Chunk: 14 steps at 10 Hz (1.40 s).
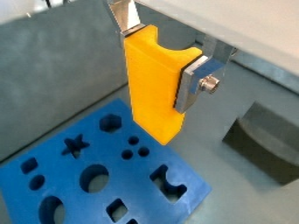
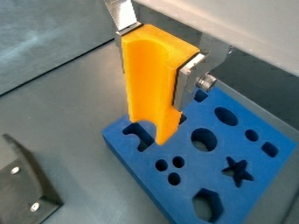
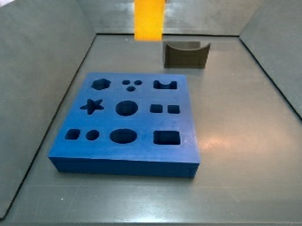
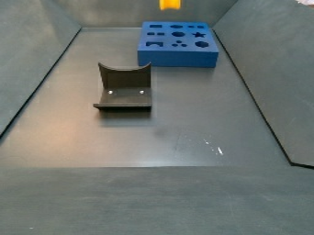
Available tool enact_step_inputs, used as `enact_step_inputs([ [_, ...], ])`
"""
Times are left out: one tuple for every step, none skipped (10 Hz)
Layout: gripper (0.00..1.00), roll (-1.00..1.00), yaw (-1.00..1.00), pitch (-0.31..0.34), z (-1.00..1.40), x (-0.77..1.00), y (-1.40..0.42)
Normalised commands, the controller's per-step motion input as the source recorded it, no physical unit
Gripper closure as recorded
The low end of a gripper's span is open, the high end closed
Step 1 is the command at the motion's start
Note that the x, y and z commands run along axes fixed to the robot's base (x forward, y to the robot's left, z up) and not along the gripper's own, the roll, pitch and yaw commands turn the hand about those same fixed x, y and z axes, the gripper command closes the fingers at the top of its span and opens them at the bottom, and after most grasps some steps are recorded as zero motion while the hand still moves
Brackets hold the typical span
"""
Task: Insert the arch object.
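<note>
The arch object [image 1: 152,96] is a tall orange bar with a half-round groove down one face, which also shows in a wrist view [image 2: 152,96]. My gripper [image 1: 160,57] is shut on its upper part, one silver finger on each side, as the wrist view [image 2: 158,54] also shows. The bar hangs upright above the blue board [image 1: 140,188], its lower end still well clear of the arch-shaped hole [image 2: 138,133]. In the side views only the bar [image 3: 148,19] [image 4: 170,4] shows at the frame's upper edge. The gripper is out of frame there.
The blue board [image 3: 118,166] [image 4: 178,61] lies flat on the grey floor with several shaped holes, among them an arch hole [image 3: 165,84]. The dark fixture [image 3: 186,55] [image 4: 123,89] stands apart from the board. Grey walls enclose the floor.
</note>
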Motion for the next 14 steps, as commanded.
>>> enact_step_inputs([
  [1.00,-0.01,-0.39,-0.154,-0.90,0.32,-0.24],
  [1.00,0.00,-0.37,-0.083,-0.79,0.45,-0.22],
  [1.00,0.04,-0.26,-0.020,-0.78,0.50,-0.12],
  [1.00,0.01,-0.13,-0.041,-0.78,0.35,-0.05],
  [1.00,0.00,0.00,-0.100,-0.83,0.17,0.00],
  [1.00,0.00,0.00,-0.123,-0.77,0.09,0.00],
  [1.00,0.01,0.00,-0.110,-0.59,0.00,0.00],
  [1.00,0.05,0.00,-0.043,-0.45,0.00,0.00],
  [1.00,0.07,0.00,0.000,-0.36,0.00,0.01],
  [1.00,0.08,0.00,0.000,-0.28,0.00,0.04],
  [1.00,0.10,0.00,0.000,-0.25,0.00,0.08],
  [1.00,0.08,-0.02,0.033,-0.27,0.15,0.12],
  [1.00,0.10,-0.03,0.043,-0.34,0.20,0.13],
  [1.00,0.09,-0.04,0.017,-0.45,0.16,0.11],
])
